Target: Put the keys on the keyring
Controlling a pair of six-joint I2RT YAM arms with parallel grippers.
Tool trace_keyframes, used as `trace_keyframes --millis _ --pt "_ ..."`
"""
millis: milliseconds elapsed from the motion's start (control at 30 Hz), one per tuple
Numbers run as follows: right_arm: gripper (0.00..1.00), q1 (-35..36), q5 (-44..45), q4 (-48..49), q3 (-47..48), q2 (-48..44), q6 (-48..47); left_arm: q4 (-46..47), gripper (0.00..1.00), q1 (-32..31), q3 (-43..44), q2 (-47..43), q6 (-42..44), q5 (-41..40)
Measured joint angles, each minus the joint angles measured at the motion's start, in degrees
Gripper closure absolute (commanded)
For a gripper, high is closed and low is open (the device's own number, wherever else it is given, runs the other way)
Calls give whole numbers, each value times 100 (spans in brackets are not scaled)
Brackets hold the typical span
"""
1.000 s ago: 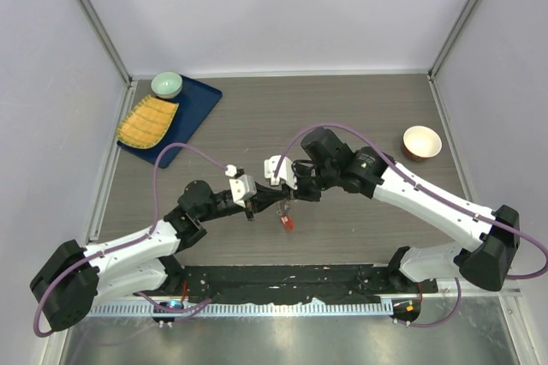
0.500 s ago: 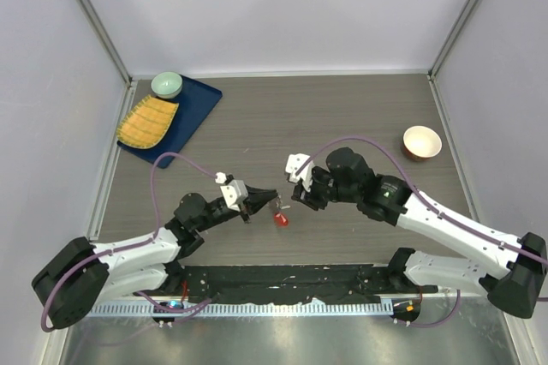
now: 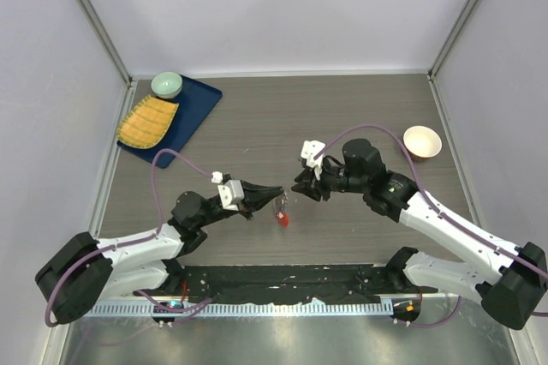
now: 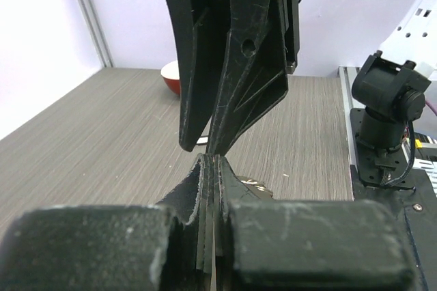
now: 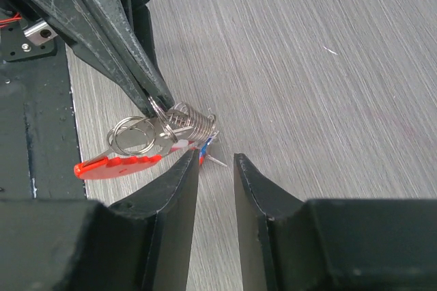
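Left claw (image 5: 158,105) is clenched on the keyring (image 5: 193,123), which dangles just ahead of the released right claw (image 5: 216,161). It looks light, stiff and slippery, and likely swings. Pinch its flat wire loop (image 5: 133,134).

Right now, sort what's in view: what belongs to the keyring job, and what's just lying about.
Job: keyring, pinched in the left gripper; silver key and red piece on it; right gripper, open beside it.
Lying about: blue tray, green bowl, yellow mat, red bowl.
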Motion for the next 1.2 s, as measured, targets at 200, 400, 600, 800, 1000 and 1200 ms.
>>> trace_keyframes --millis 200,400,600,800,1000,1200 --pt "68 -271 -540 -175 136 -37 -28 273 100 0 299 446 74 291" --pt "69 -332 -769 -538 240 -87 -133 494 100 0 444 734 85 505" --pt "69 -332 -918 -828 249 -98 -201 581 100 0 446 756 87 592" --pt "69 -332 -1088 -984 341 -98 -238 616 100 0 446 756 85 640" --pt "74 -332 -1276 -1019 444 -81 -280 625 100 0 450 756 83 758" --pt "81 -332 -1443 -1016 562 79 -306 625 100 0 466 750 79 855"
